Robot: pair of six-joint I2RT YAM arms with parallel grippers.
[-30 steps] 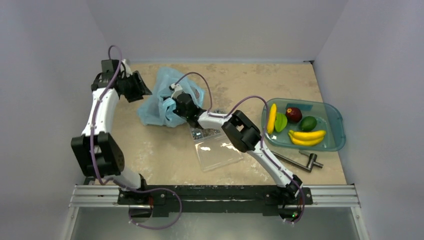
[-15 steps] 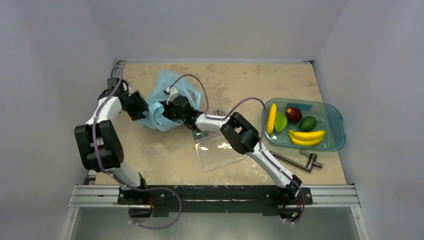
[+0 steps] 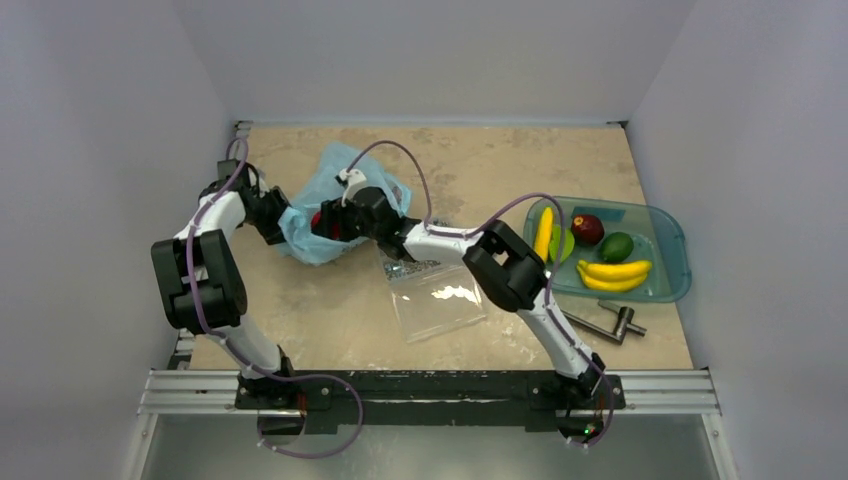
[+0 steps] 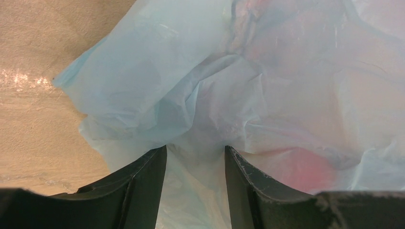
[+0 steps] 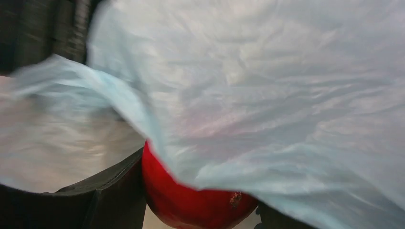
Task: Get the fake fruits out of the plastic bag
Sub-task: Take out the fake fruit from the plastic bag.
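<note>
- The right jaws are clamping the red fruit [image 5: 191, 205] at the mouth of the plastic bag [image 3: 345, 175]. The bag's film is draping over the fruit's top, so it is not yet clear of the bag.
- The left jaws are part open around the film at the bag's 9 o'clock edge, not yet pinching it.
- The right arm [image 3: 505, 270] is reaching low and long toward 10 o'clock. The left arm [image 3: 200, 275] is folding at the elbow, with its wrist pointing toward 3 o'clock.
- Other fake fruits [image 3: 612, 271] are lying in the teal tray [image 3: 680, 262] at 3 o'clock on the tabletop [image 3: 480, 160].

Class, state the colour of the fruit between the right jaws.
Red fruit, clearest in right wrist view.
</note>
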